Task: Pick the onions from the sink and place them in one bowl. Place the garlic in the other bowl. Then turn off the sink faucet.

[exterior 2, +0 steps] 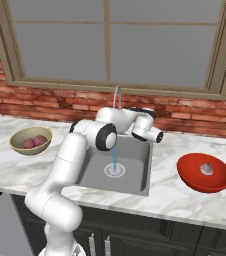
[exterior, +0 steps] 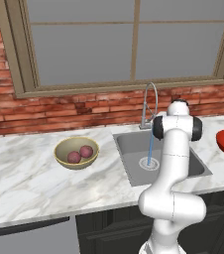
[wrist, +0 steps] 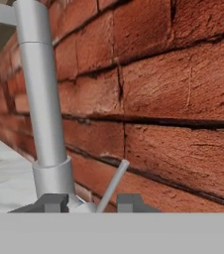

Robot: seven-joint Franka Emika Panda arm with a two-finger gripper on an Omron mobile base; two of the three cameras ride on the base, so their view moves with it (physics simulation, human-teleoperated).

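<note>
**Sorting finished, tap not yet off**

From where I stand, the sorting looks finished. Both round reddish-purple onions (exterior: 80,154) sit in the deep yellowish-tan bowl (exterior: 76,151) on the marble counter, at about nine o'clock from the grey metal sink (exterior: 159,156). The small pale garlic bulb (exterior 2: 206,169) lies in the shallow bright red bowl (exterior 2: 204,173) at about three o'clock from the basin. The basin holds nothing but a thin blue stream of water (exterior: 150,148) falling on the drain, so the shut-off is the one step left.

The tall silver gooseneck faucet (exterior: 149,105) stands at the sink's twelve o'clock edge against the brick wall (wrist: 173,99). Its slim side lever (wrist: 113,185) is a short rod whose long axis runs from the faucet base up toward one o'clock in the hand view. The gripper (wrist: 92,202) sits at that base, dark fingertips (wrist: 52,202) narrowly apart either side of the lever's root; I cannot tell whether they pinch it.
</note>
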